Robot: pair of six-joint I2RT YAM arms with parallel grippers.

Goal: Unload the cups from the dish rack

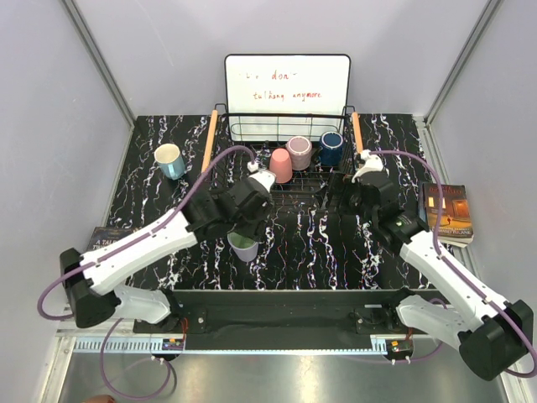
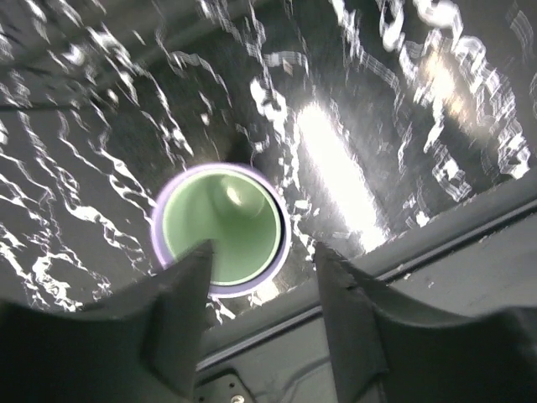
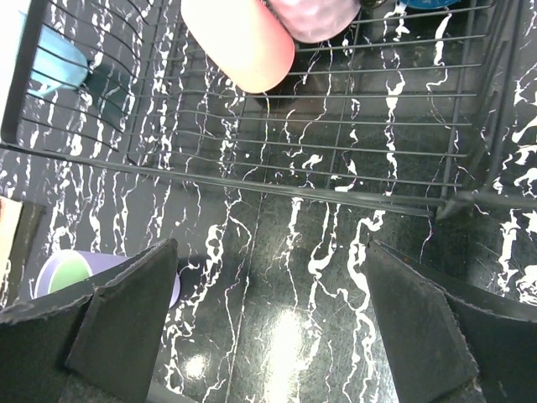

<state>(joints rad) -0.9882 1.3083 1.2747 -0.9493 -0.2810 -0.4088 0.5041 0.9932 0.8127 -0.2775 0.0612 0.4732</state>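
Note:
The black wire dish rack [image 1: 252,128] stands at the back centre. In it lie a salmon pink cup [image 1: 280,165], a mauve cup [image 1: 299,152] and a dark navy cup [image 1: 331,148]. The light blue cup [image 1: 170,160] stands on the table left of the rack. The lavender cup [image 1: 244,247], green inside, stands upright on the table near the front. My left gripper [image 1: 248,225] is open just above it; in the left wrist view the cup [image 2: 221,228] sits between the fingers, toward the left one. My right gripper [image 1: 344,195] is open and empty in front of the rack [image 3: 252,180], near the navy cup.
A white board with writing [image 1: 287,84] leans behind the rack. A book [image 1: 446,213] lies at the table's right edge, another [image 1: 109,238] at the left edge. The black base rail [image 2: 436,277] runs along the near edge, close to the lavender cup.

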